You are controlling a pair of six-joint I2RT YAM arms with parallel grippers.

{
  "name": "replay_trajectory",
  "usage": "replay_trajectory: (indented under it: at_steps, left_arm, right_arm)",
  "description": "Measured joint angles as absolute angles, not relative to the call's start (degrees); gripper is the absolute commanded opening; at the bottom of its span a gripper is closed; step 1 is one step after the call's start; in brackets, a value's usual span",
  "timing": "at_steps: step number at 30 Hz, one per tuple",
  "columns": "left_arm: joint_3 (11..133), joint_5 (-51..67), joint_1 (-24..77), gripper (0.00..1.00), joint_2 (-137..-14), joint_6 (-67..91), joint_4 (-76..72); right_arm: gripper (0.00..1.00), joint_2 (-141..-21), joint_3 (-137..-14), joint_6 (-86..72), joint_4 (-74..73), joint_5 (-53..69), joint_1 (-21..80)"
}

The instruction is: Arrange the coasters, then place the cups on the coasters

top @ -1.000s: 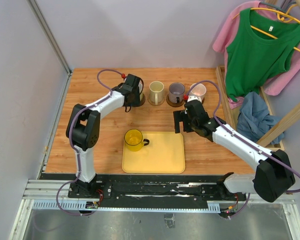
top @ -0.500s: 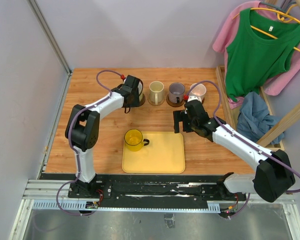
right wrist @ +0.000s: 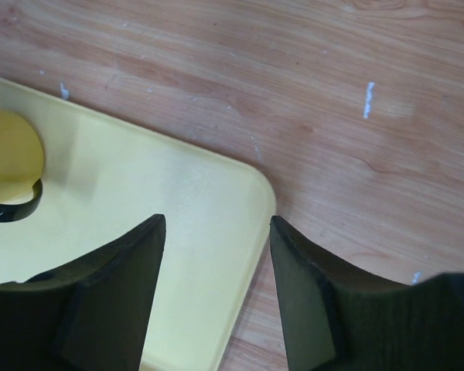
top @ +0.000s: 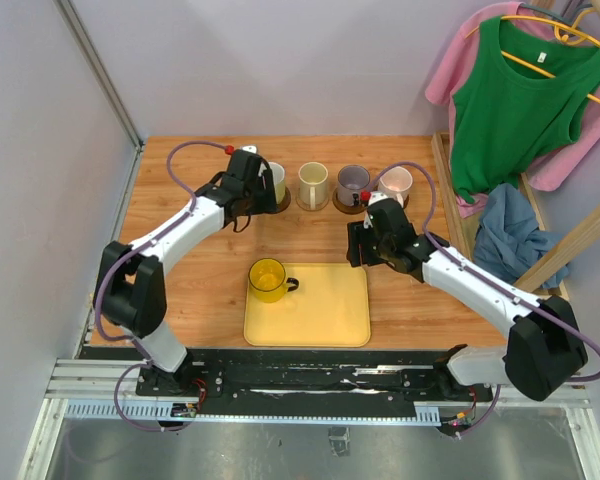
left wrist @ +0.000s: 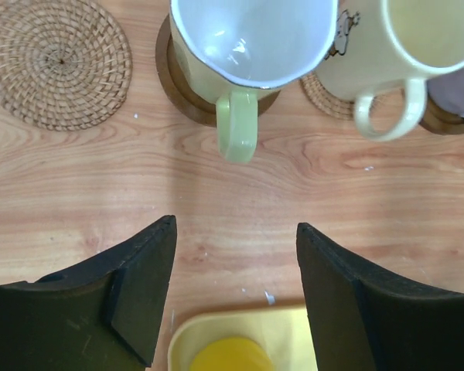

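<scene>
Four cups stand in a row at the back: cream-green (top: 273, 182) (left wrist: 251, 39), cream-white (top: 313, 183) (left wrist: 402, 39), grey-purple (top: 353, 184) and pink (top: 395, 183). In the left wrist view the cream-green cup rests on a dark brown coaster (left wrist: 178, 81) and the cream-white one on a tan woven coaster (left wrist: 325, 93). Another tan coaster (left wrist: 58, 62) lies bare to their left. A see-through yellow cup (top: 268, 280) (right wrist: 8, 154) stands on the yellow tray (top: 320, 310). My left gripper (top: 242, 212) (left wrist: 236, 224) is open just in front of the cream-green cup, apart from it. My right gripper (top: 355, 245) (right wrist: 216, 220) is open and empty over the tray's far right corner.
A wooden rack (top: 580, 235) with a green top (top: 520, 110), pink clothes and a blue cloth (top: 505, 235) stands to the right of the table. Grey walls (top: 40, 200) close the left side and the back.
My left gripper has let go of the cream-green cup, opened wider and risen. The right gripper's jaws have narrowed; that arm has barely moved.
</scene>
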State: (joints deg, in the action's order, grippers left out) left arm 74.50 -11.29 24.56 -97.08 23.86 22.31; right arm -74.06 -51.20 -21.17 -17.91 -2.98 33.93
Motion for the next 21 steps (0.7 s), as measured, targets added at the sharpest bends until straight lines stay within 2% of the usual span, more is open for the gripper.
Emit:
replay_trajectory:
  at_steps: [7, 10, 15, 21]
  left_arm:
    - [65.91, -12.19, 24.58, 0.65, -84.64, 25.39, 20.97]
    - [62.15, -13.04, 24.58, 0.63, -81.06, 26.06, 21.02]
    - [57.12, -14.31, 24.62, 0.6, -78.02, 26.87, 21.1]
    - [51.77, -14.68, 25.39, 0.44, -76.25, 28.25, 21.1]
  right_arm:
    - [0.29, -79.55, -52.4, -19.81, -15.22, 6.96, 33.93]
    - [0.22, -81.95, -53.15, -19.38, -13.58, 11.25, 33.95]
    - [0.02, -84.66, -53.32, -19.29, -10.74, 16.69, 33.98]
    - [0.01, -86.89, -55.07, -19.11, -9.15, 18.7, 36.25]
